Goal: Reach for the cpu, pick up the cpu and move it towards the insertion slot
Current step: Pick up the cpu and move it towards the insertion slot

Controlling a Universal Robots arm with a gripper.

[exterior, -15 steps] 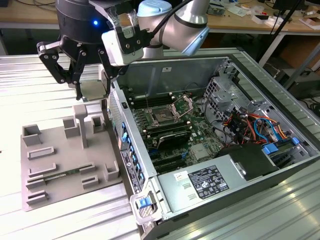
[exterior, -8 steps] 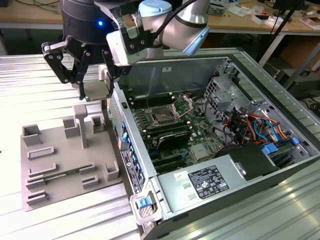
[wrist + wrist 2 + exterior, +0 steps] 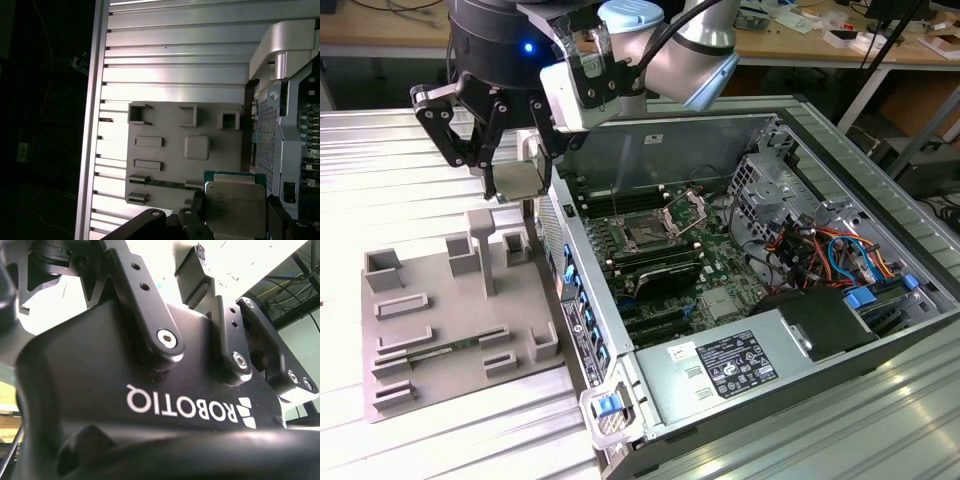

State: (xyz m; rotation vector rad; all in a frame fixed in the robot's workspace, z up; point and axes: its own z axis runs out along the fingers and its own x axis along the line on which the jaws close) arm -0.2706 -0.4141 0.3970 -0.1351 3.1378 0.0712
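Gripper (image 3: 510, 175) has its fingers closed on the cpu (image 3: 234, 206). The chip sits flat between the two pads, lifted clear above the grey tray (image 3: 430, 320), just beside the wall of the open computer case (image 3: 582, 300). In the first wrist view the chip's pale top fills the gap between the fingers (image 3: 192, 217), with a green edge showing at its far side.

The insertion slot (image 3: 645, 235) is well apart from the fingers, inside the case, its metal frame hinged open.

Risks:
- The grip is only on the chip's thin edges, so a jolt could tilt or drop it.
- The case wall stands between fingers and socket; too low a path would clip it.
- A chip rotated in the pads would not line up with the socket.

Writing: faint print on the chip top and on a white label on the power supply (image 3: 735, 365), neither legible. Gripper body carries white lettering, not transcribed.
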